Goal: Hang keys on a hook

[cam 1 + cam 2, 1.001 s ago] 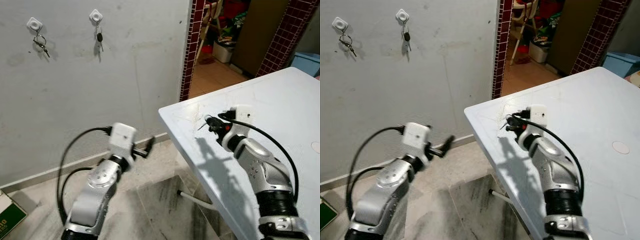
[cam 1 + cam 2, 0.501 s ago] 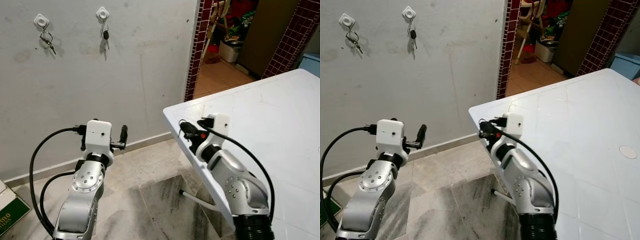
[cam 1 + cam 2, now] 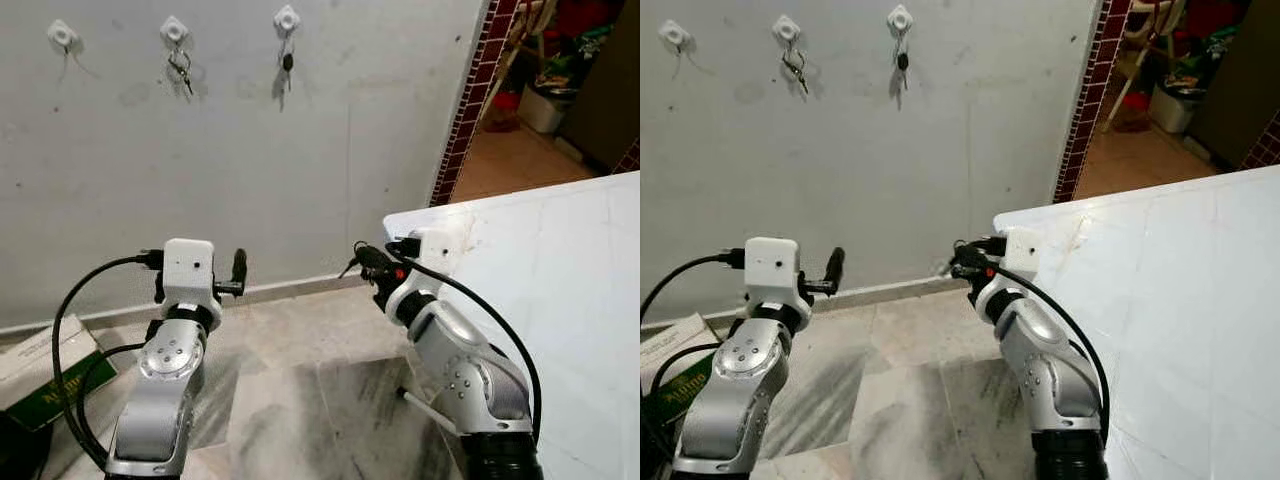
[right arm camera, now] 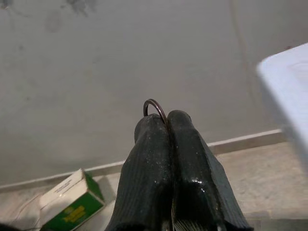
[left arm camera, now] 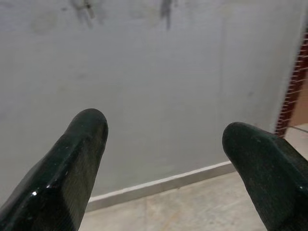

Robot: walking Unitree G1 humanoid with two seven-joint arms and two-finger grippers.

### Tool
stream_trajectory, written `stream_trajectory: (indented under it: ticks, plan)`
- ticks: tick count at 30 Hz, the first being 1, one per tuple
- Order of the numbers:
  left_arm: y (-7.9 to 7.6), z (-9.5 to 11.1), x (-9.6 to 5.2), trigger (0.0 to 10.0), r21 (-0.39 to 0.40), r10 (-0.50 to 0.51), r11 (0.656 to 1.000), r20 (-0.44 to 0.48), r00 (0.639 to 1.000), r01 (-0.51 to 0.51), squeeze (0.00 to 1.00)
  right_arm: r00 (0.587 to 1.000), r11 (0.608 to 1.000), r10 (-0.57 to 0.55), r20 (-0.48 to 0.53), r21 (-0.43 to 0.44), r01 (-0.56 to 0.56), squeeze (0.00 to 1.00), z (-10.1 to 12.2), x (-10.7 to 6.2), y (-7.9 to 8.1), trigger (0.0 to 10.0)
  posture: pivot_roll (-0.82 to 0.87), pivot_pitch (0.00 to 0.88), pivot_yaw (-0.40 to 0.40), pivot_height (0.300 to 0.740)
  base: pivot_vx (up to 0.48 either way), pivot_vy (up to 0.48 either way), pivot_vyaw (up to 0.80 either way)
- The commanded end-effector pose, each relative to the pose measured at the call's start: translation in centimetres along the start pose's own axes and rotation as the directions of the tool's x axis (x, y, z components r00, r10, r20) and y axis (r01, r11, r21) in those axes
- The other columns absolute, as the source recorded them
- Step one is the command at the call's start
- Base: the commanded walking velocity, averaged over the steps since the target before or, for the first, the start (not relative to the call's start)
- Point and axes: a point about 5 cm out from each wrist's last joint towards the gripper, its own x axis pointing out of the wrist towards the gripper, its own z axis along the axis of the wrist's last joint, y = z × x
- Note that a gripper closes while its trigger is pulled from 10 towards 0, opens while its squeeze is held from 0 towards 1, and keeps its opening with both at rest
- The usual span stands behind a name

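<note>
Two arms reach forward at mid-height toward the wall (image 3: 350, 150). The right gripper (image 4: 163, 126) is clenched on a key ring (image 4: 155, 107), held in the air just off the corner of the white counter (image 3: 560, 260), forearm angled up and to the left. Just an arc of the ring pokes out past the fingertips, toward the wall. The left gripper (image 5: 163, 139) is raised beside it, fingers spread wide and holding nothing. Three hooks sit high on the wall: the leftmost hook (image 3: 62, 34) bare, the middle hook (image 3: 174, 29) and right hook (image 3: 287, 18) each carrying keys. A green box (image 4: 72, 202) lies on the floor.
</note>
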Motion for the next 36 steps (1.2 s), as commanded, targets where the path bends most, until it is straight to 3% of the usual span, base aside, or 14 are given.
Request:
stream_trajectory:
  ticks: [1, 13, 17, 28, 36]
  plan:
    - [0.0, 0.3, 0.0, 10.0, 0.002, -0.008, 1.0, 0.002, 1.0, 0.008, 0.0, 1.0, 1.0, -0.009, 0.015, -0.002, 0.009, 0.0, 0.4, 0.1, 0.1, 10.0, 0.06, 0.0, 0.048, 0.74, 0.0, 0.386, 0.0]
    - [0.2, 0.2, 0.1, 10.0, -0.001, -0.005, 1.0, -0.014, 1.0, 0.005, 0.0, 0.999, 1.0, -0.017, 0.029, -0.008, 0.017, 0.0, 0.6, 0.4, 0.1, 10.0, 0.07, 0.0, 0.05, 0.74, 0.0, 0.455, 0.0]
    - [0.1, 0.2, 0.1, 10.0, 0.001, -0.008, 1.0, -0.018, 1.0, 0.008, 0.0, 0.994, 0.999, -0.045, 0.097, -0.018, 0.047, 0.0, 1.5, 0.4, -0.2, 10.0, 0.07, 0.0, 0.052, 0.74, 0.0, 0.476, 0.0]
    - [0.4, 0.2, 0.4, 10.0, 0.001, -0.002, 1.0, -0.022, 1.0, 0.002, 0.0, 0.97, 0.98, -0.051, 0.238, -0.175, 0.095, 0.0, 3.3, 0.1, -0.5, 10.0, 0.07, 0.0, 0.054, 0.74, 0.0, 0.477, 0.0]
    - [0.4, 0.1, 0.6, 10.0, -0.005, 0.004, 1.0, -0.027, 1.0, -0.004, 0.0, 0.965, 0.966, -0.055, 0.256, -0.23, 0.116, 0.0, 3.4, 0.2, -0.7, 10.0, 0.06, 0.0, 0.053, 0.74, 0.0, 0.476, 0.0]
